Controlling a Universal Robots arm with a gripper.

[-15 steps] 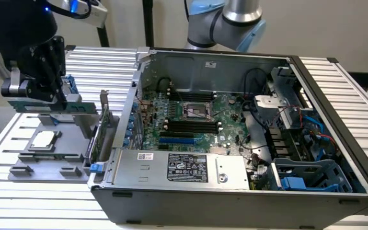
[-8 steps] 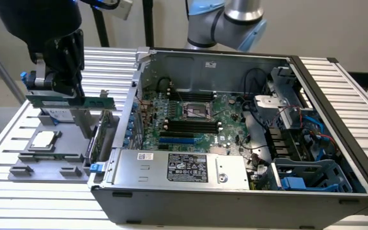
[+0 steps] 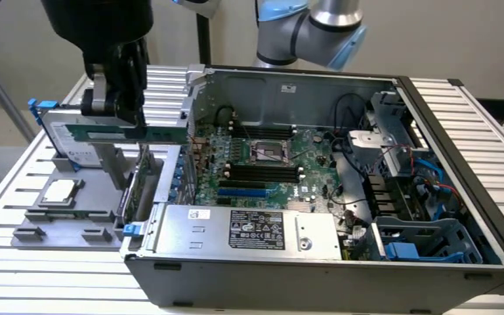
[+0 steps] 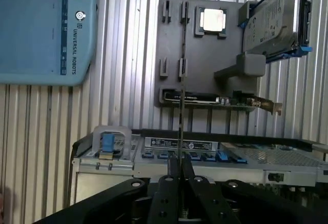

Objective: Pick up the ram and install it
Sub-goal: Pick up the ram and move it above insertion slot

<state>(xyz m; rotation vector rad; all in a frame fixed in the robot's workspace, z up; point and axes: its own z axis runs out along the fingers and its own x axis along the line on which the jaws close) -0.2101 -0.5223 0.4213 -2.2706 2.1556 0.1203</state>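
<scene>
My gripper (image 3: 119, 118) hangs at the exterior view's left, beside the open computer case (image 3: 462, 151), and is shut on the ram (image 3: 163, 134). The ram is a long thin green stick, held level and on edge above the grey fixture plate (image 3: 37, 220). In the wrist view the ram (image 4: 181, 101) appears edge-on as a thin dark line running out from between the black fingers (image 4: 166, 185) of my gripper (image 4: 180, 171). Dark memory slots (image 3: 261, 172) lie on the motherboard in the middle of the case.
The fixture plate (image 4: 174, 55) carries a square silver processor chip (image 4: 212, 20), a hard drive (image 4: 277, 21) standing on edge and a green expansion card (image 4: 205, 99). A power supply (image 3: 252, 230) fills the case's near side. A teach pendant (image 4: 46, 29) lies on the slatted table.
</scene>
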